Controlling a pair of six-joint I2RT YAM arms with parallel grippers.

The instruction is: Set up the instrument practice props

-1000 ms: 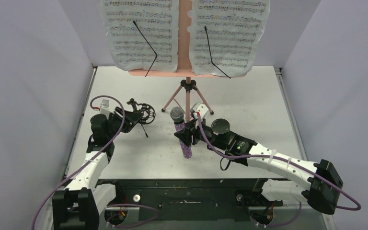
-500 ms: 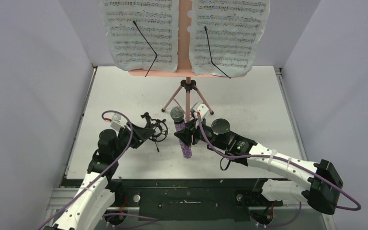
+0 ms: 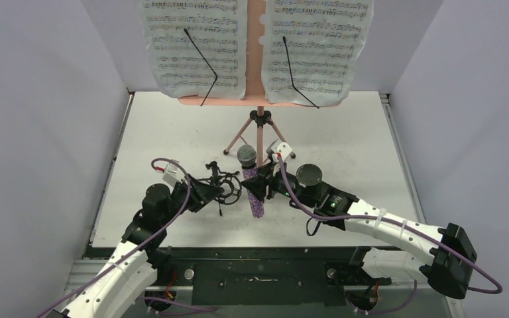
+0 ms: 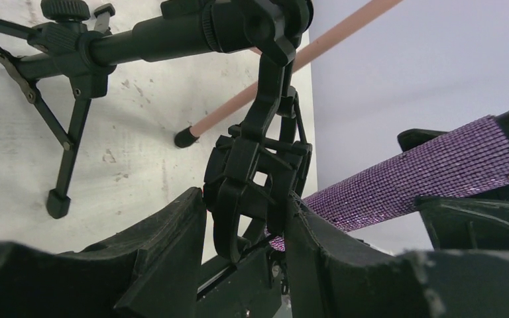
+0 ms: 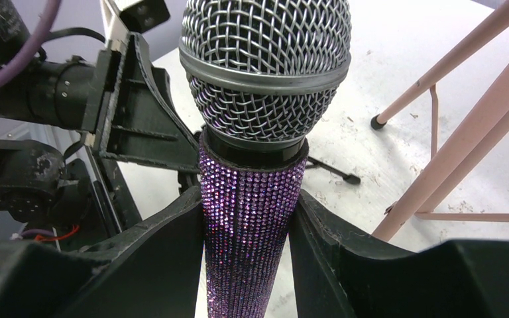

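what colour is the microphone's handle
The handle is glittery purple, clearest in the right wrist view.

music stand top cropped, microphone base cropped

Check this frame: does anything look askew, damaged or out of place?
Nothing spilled or broken. The sheet-music pages have wavy lower edges. The mic holder is gripped by its clip in the left end effector, the microphone in the right end effector, not yet seated in it.

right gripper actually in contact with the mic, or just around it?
Touching. The right wrist view shows the right gripper clamped on the microphone: both fingers press flush against its purple glitter body just below the grey head, no gap.
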